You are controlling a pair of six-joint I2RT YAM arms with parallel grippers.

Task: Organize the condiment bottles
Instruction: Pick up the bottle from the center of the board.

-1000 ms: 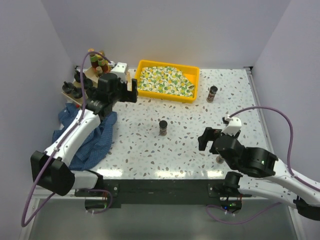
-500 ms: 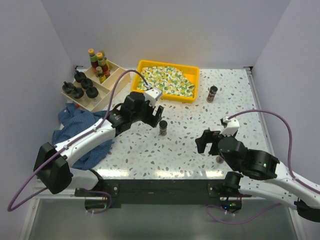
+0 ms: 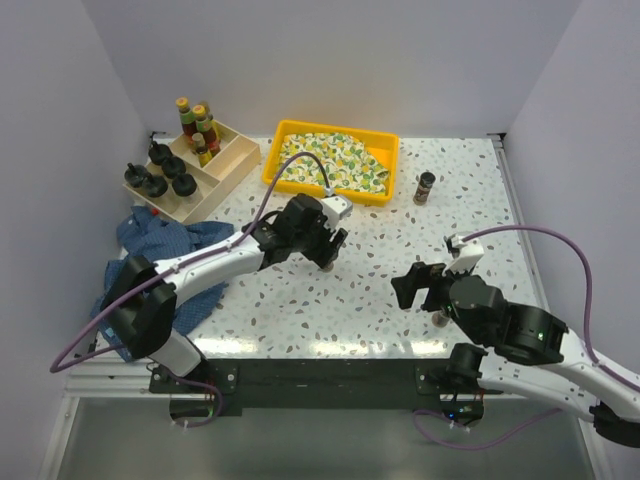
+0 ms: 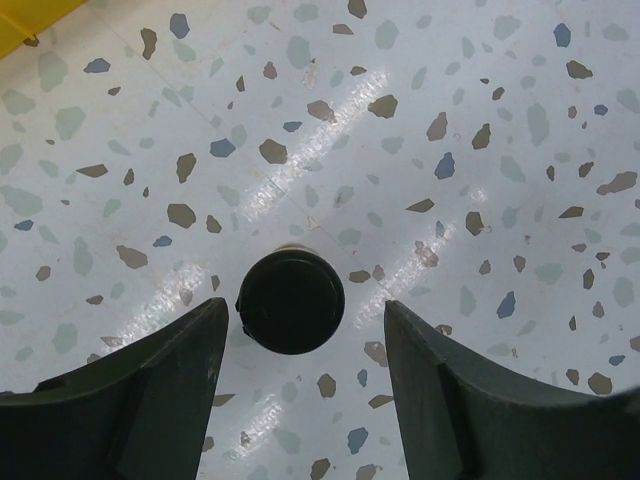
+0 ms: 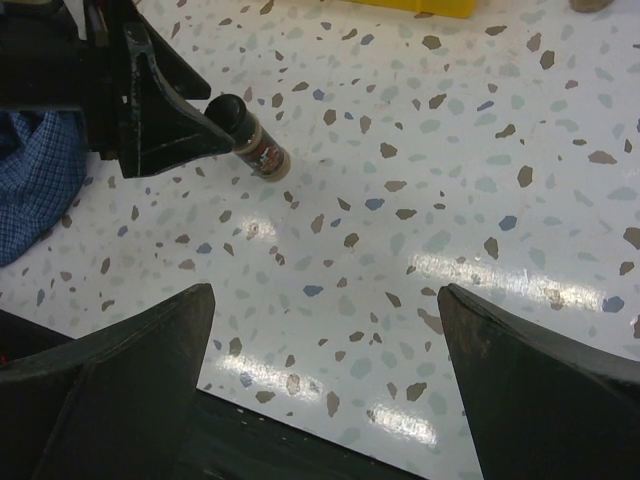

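A brown spice jar with a black cap point(image 4: 291, 301) stands upright mid-table. My left gripper point(image 3: 326, 243) hangs right over it, and its jaws are open on either side of the cap with a gap on both sides. The right wrist view shows the same jar point(image 5: 258, 146) beside the left gripper's fingers point(image 5: 165, 130). A second spice jar point(image 3: 425, 187) stands by the yellow tray. Black-capped clear bottles point(image 3: 160, 180) and slim sauce bottles point(image 3: 198, 125) sit in the wooden divided box point(image 3: 228, 160). My right gripper point(image 5: 325, 290) is wide open and empty over bare table near the front edge.
The yellow tray point(image 3: 335, 127) with patterned cloth sits at the back centre. A crumpled blue cloth point(image 3: 160, 270) lies at the left under my left arm. The table's dark front edge point(image 5: 260, 440) is just below my right gripper.
My left arm has swung from the wooden box to the mid-table jar and dropped over it, its jaws narrowing. The right arm has barely moved.
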